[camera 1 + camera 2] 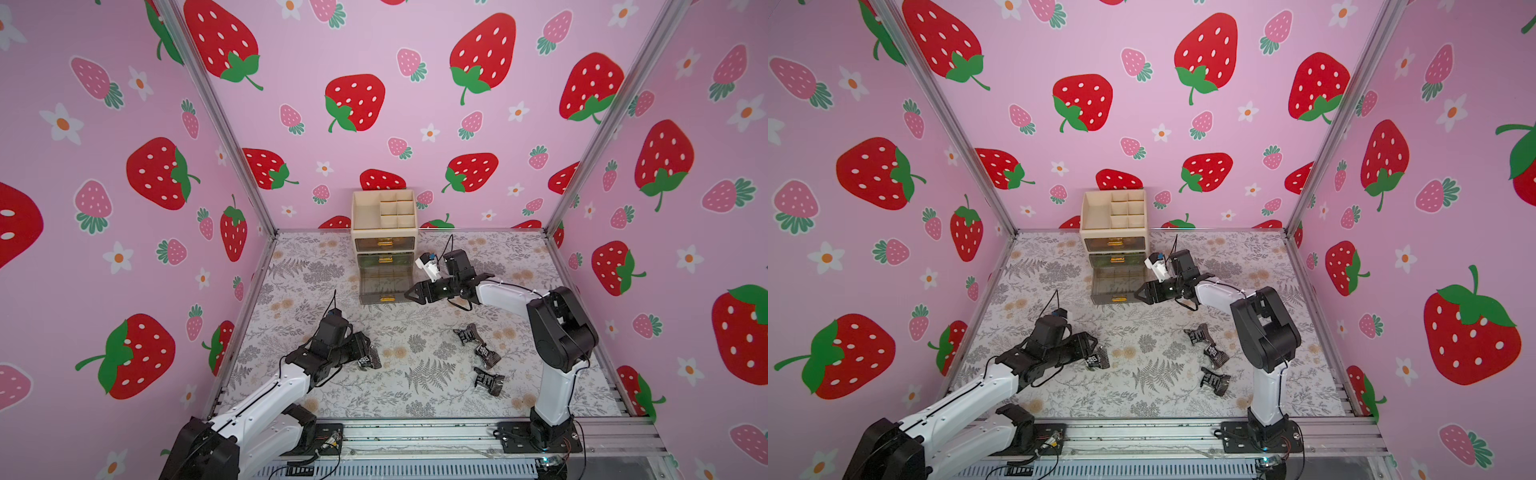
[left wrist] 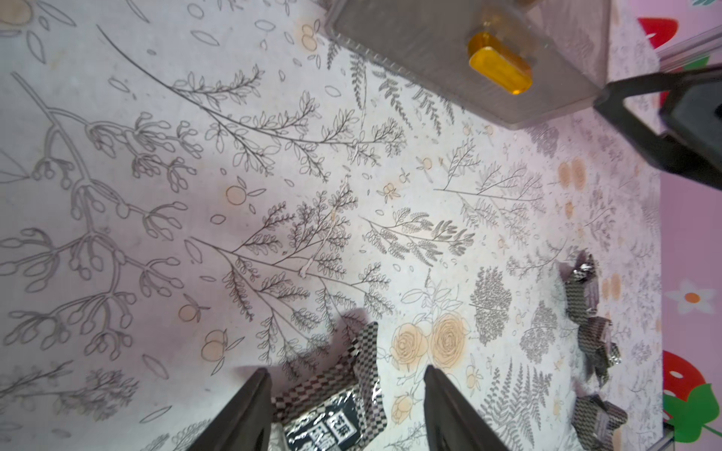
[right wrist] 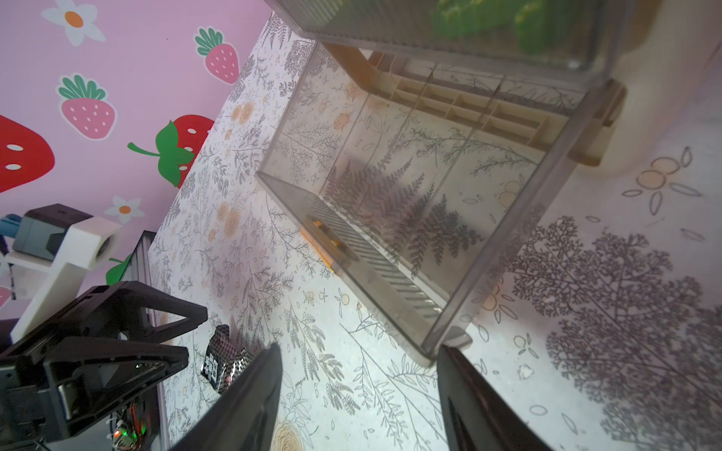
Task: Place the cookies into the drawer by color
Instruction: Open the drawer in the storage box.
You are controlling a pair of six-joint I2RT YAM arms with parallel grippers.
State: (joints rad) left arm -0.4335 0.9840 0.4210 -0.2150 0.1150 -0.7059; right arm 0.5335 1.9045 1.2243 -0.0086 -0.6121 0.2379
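Observation:
The drawer [image 1: 384, 220] is a beige organizer at the back wall. Its lowest smoky drawer [image 1: 382, 286] [image 1: 1115, 286] is pulled far out and holds nothing; the gold handle [image 2: 500, 66] faces me. Green shows through the drawer above [image 3: 488, 23]. My left gripper [image 1: 368, 359] [image 2: 347, 371] is open low over the table, with a black checkered cookie [image 2: 332, 414] [image 1: 1098, 358] lying between its fingers against one of them. My right gripper [image 1: 407, 295] [image 3: 359, 347] is open and holds nothing, its tips at the pulled-out drawer's front right corner.
Three more black cookies [image 1: 468, 333] [image 1: 487, 355] [image 1: 490, 380] lie close together on the floral table at the right, in front of the right arm's base. Pink strawberry walls close the back and both sides.

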